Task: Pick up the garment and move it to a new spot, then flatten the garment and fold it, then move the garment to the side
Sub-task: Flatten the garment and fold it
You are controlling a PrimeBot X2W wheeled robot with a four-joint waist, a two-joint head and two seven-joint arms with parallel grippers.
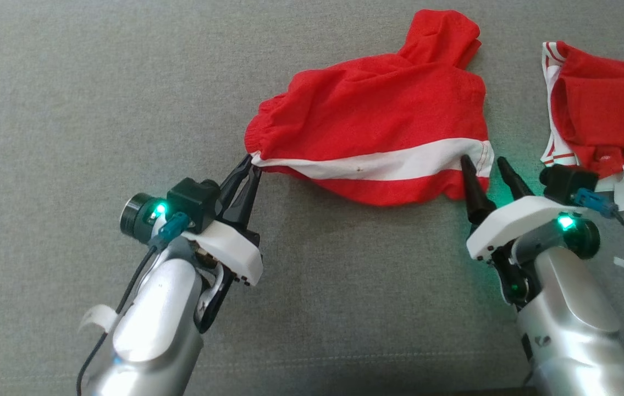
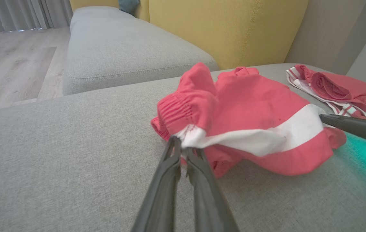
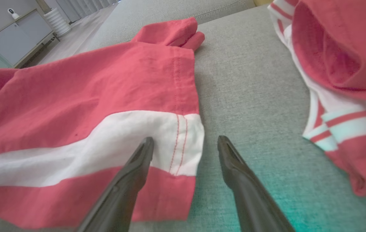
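Note:
The garment (image 1: 377,121) is a pair of red shorts with a white side stripe, lying rumpled on the grey sofa cushion (image 1: 70,110). My left gripper (image 1: 250,163) is shut on its waistband end, pinching the white stripe (image 2: 189,135) at the cloth's left corner. My right gripper (image 1: 483,161) stands open at the garment's right hem. In the right wrist view one finger lies over the white stripe (image 3: 170,141) and the other finger (image 3: 231,161) is over bare cushion, with the hem edge between them. The right gripper's fingertip (image 2: 347,124) enters the left wrist view from the right.
A second red and white garment (image 1: 603,110) lies bunched at the right edge of the cushion, close to my right wrist. A yellow backrest (image 2: 228,29) rises behind the seat. Another grey cushion (image 2: 121,48) and wooden floor (image 2: 8,64) lie to the left.

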